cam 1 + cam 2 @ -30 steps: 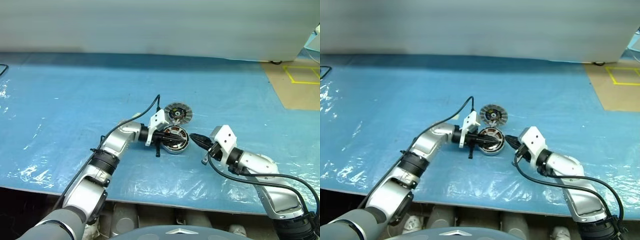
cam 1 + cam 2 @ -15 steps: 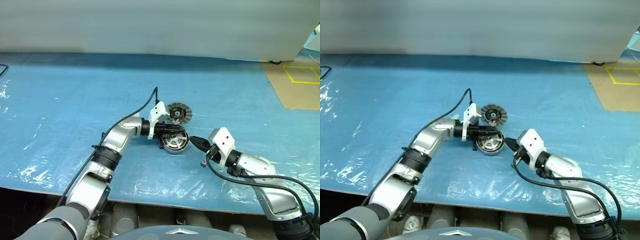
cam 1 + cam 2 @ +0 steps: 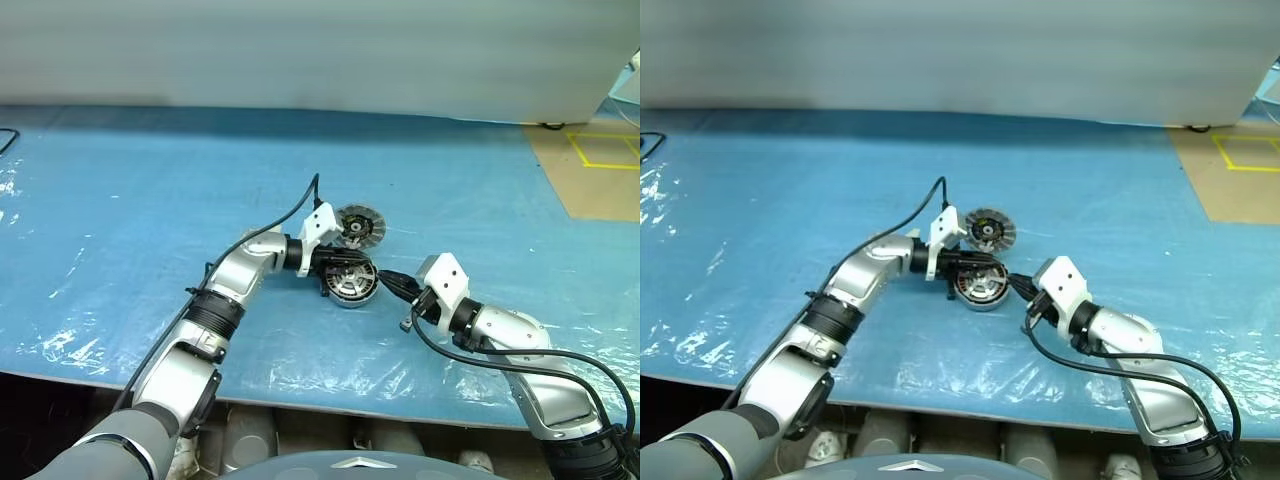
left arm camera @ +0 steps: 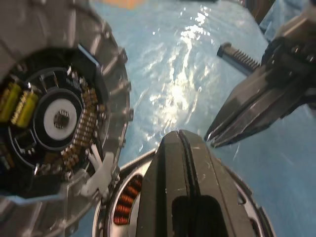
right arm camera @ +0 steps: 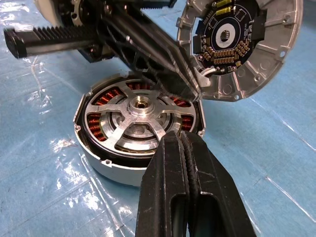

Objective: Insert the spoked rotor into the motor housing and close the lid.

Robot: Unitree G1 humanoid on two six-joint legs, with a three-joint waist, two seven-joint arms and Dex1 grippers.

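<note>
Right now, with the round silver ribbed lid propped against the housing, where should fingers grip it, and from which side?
Probably the raised rim of the round silver ribbed lid, coming from above. It stands tilted, circuit side showing, its lower edge on the copper-wound silver motor housing, so the upper edge is free. Pinch across its thin thickness.

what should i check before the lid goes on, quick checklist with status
1. Spoked rotor seated inside the motor housing: ok.
2. Lid off, beside the housing and leaning against its rim: not ok.
3. Left gripper shut, empty, between lid and housing: ok.
4. Right gripper shut, empty, at the housing's right rim: ok.
5. Rotor fully flush: cannot tell.
</note>
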